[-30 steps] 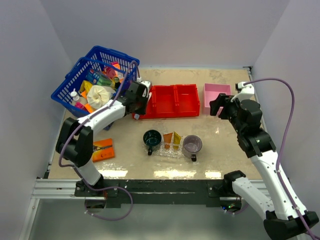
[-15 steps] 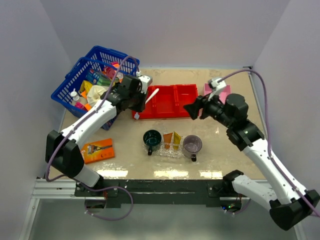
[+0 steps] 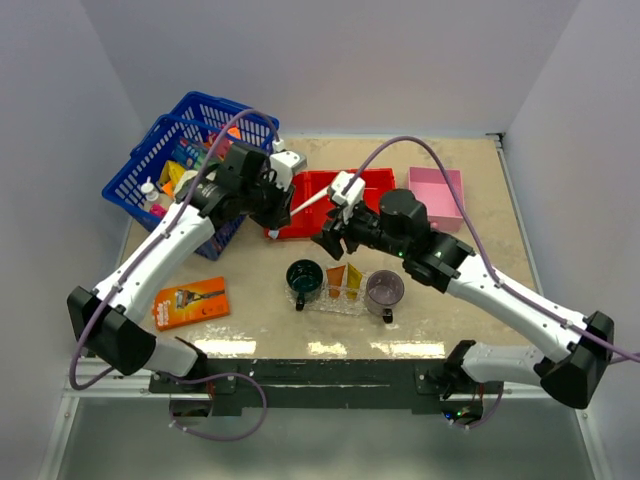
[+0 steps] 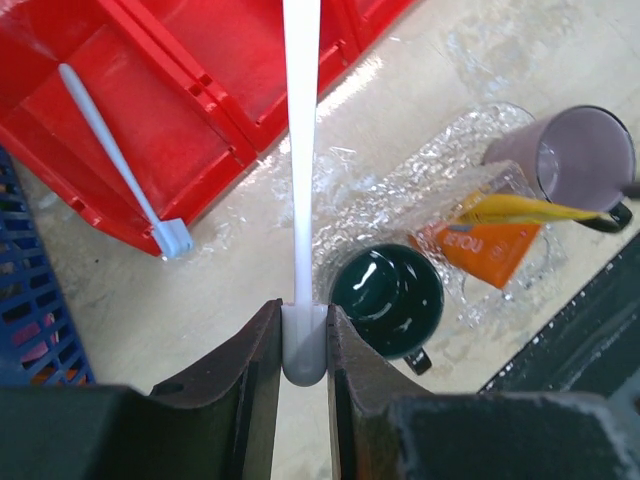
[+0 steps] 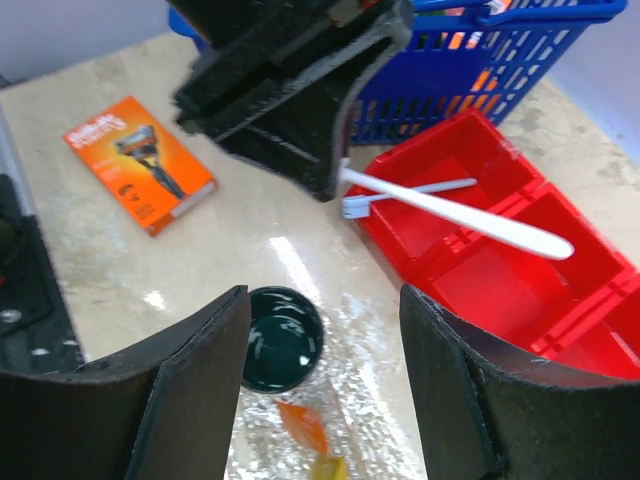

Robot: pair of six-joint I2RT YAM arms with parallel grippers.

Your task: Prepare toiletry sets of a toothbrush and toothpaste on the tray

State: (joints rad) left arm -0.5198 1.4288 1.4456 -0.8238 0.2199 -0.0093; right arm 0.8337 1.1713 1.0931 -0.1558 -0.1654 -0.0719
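Note:
My left gripper [image 3: 281, 204] is shut on the end of a white toothbrush [image 4: 300, 150] and holds it in the air over the red bin's front edge; the grip shows in the left wrist view [image 4: 303, 345]. A second white toothbrush [image 4: 108, 150] lies in the red bin's left compartment. The clear bumpy tray [image 3: 345, 302] holds an orange tube [image 3: 336, 279] and a yellow-orange tube [image 3: 355, 280], between a green mug [image 3: 304, 278] and a purple mug [image 3: 384, 288]. My right gripper [image 3: 328, 238] is open and empty, above the tray's left part [image 5: 325, 400].
The red three-compartment bin [image 3: 372, 218] lies behind the tray. A pink square box [image 3: 437, 190] is at the back right. A blue basket [image 3: 165, 150] of items stands at the back left. An orange razor pack [image 3: 192, 303] lies at the front left.
My left gripper lifted a toothbrush out of the red bin and swung it to the right. My right arm swept left from the pink box to above the tray.

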